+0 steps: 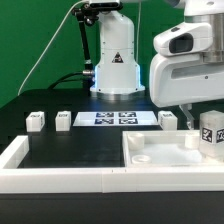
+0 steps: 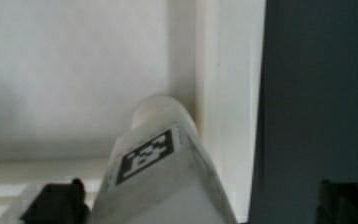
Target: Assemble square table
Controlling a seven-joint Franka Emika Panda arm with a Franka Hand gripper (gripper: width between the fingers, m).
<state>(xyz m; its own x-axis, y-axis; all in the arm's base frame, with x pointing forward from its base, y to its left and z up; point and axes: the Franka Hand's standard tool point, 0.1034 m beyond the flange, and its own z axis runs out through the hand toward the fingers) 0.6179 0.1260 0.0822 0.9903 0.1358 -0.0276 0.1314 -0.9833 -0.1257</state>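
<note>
Seen from the exterior view's left to its right, a low white wall (image 1: 14, 152) borders the near edge of the black table (image 1: 70, 140). Beyond it the first leg (image 1: 35, 121) and the second leg (image 1: 63, 118) stand apart from each other, unattached. The marker board (image 1: 107, 118) lies flat at the centre, in front of the arm's base (image 1: 115, 62). The third leg (image 1: 168, 119) stands just beside the board's right end.

The square slab (image 1: 165, 160) lies flat at the right with its corner holes facing up, probably so the legs can go in from above. The fourth leg (image 1: 211, 133), its tags toward the camera, is at the slab's right side under the arm's wrist. It seems to sit in a hole.

In the wrist view the gripper (image 2: 202, 200) is spread wide around this leg (image 2: 155, 160). One of the fingers (image 2: 60, 200) is close to the leg and the other is well clear of it, with dark table showing in the gap. Nothing appears to be gripped. The leg stands upright at the corner of the slab (image 2: 87, 80). The wide spread probably leaves room to close on the leg, which would have to be centred first. One leg looks set in the slab's corner, so assembly seems at an early stage.
</note>
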